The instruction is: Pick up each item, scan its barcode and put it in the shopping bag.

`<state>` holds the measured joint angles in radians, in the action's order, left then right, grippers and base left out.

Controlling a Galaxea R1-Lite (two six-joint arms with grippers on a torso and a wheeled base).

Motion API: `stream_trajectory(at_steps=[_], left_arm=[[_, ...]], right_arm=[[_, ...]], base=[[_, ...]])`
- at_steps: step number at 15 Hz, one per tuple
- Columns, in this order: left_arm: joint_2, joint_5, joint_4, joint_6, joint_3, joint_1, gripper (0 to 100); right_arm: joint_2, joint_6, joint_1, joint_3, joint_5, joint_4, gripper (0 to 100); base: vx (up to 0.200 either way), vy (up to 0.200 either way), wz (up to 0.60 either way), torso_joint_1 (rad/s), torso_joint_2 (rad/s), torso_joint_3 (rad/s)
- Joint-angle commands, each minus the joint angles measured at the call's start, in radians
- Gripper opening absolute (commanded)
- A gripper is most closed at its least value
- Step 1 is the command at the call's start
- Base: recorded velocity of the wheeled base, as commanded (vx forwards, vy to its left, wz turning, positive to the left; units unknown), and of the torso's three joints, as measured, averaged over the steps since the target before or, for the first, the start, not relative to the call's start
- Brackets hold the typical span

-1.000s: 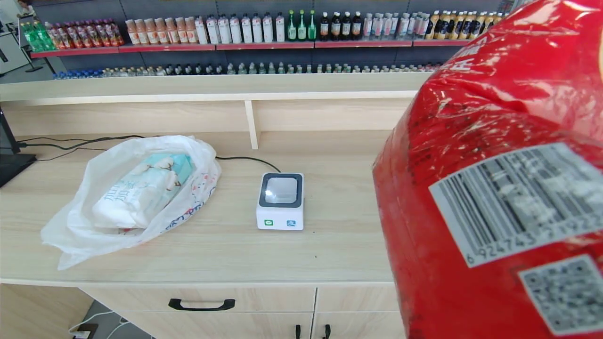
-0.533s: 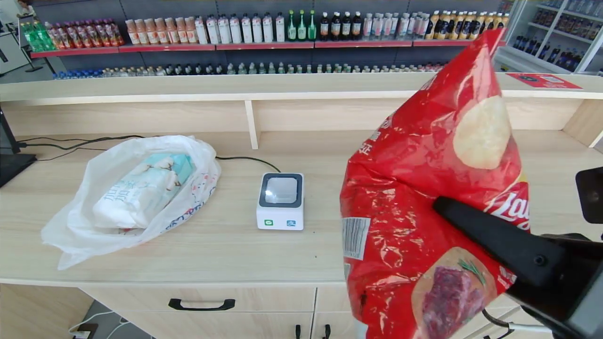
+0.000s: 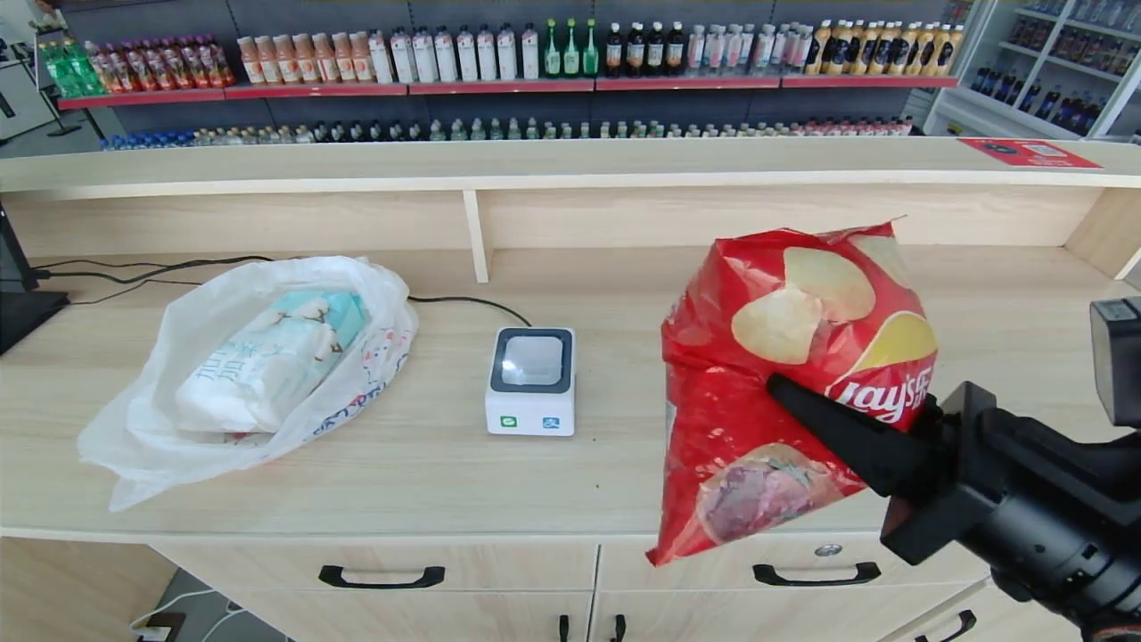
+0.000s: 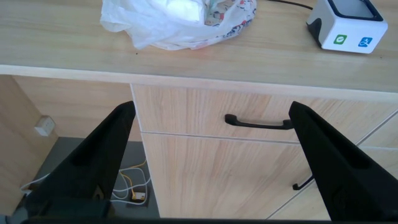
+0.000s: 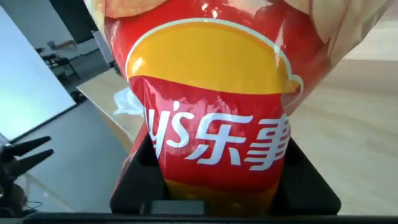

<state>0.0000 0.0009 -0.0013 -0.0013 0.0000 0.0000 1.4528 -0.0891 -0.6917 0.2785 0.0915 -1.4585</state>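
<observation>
A red chip bag (image 3: 784, 383) hangs upright above the counter's front edge, to the right of the scanner (image 3: 531, 381). Its printed front faces the head camera. My right gripper (image 3: 789, 397) is shut on the bag's middle, with one black finger (image 3: 829, 423) across the front; up close the bag (image 5: 211, 118) sits between the jaws. A white shopping bag (image 3: 258, 374) lies open on the left of the counter with a tissue pack (image 3: 267, 357) inside. My left gripper (image 4: 211, 112) stands open and holds nothing, low in front of the drawers, below the shopping bag (image 4: 180, 22) and the scanner (image 4: 348, 25).
A black cable (image 3: 472, 303) runs from the scanner to the back left. A dark stand base (image 3: 22, 316) sits at the counter's left edge. A raised ledge (image 3: 481, 165) backs the counter (image 3: 428, 464). Drawer handles (image 3: 381, 578) lie under its front edge.
The chip bag, first close to the head camera with its barcode showing, has moved down and away with my right gripper, turning its front side to the camera. The shopping bag and scanner stayed put.
</observation>
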Motion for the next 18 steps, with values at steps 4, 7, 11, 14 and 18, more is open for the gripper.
stream_trajectory(at_steps=[4, 7, 11, 14, 18], left_arm=[[0.002, 0.001, 0.000, 0.003, 0.000, 0.000, 100], [0.002, -0.001, 0.000, 0.003, 0.000, 0.000, 100], [0.000, -0.001, 0.001, 0.004, 0.000, 0.000, 100], [0.000, -0.001, 0.001, 0.006, 0.000, 0.000, 100], [0.000, -0.001, 0.001, 0.006, 0.000, 0.000, 100]], right_arm=[[-0.015, 0.175, 0.003, 0.051, -0.180, -0.005, 0], [-0.012, 0.212, 0.015, 0.041, -0.296, -0.011, 0], [0.014, 0.244, 0.069, 0.085, -0.319, -0.034, 0], [-0.008, 0.229, 0.136, 0.067, -0.319, -0.034, 0], [-0.009, 0.227, 0.156, 0.057, -0.319, -0.036, 0]], base=[[0.000, 0.000, 0.00, 0.000, 0.00, 0.000], [0.000, 0.000, 0.00, 0.000, 0.00, 0.000], [0.000, 0.000, 0.00, 0.000, 0.00, 0.000], [-0.200, 0.000, 0.00, 0.012, 0.00, 0.002], [0.000, 0.000, 0.00, 0.000, 0.00, 0.000]])
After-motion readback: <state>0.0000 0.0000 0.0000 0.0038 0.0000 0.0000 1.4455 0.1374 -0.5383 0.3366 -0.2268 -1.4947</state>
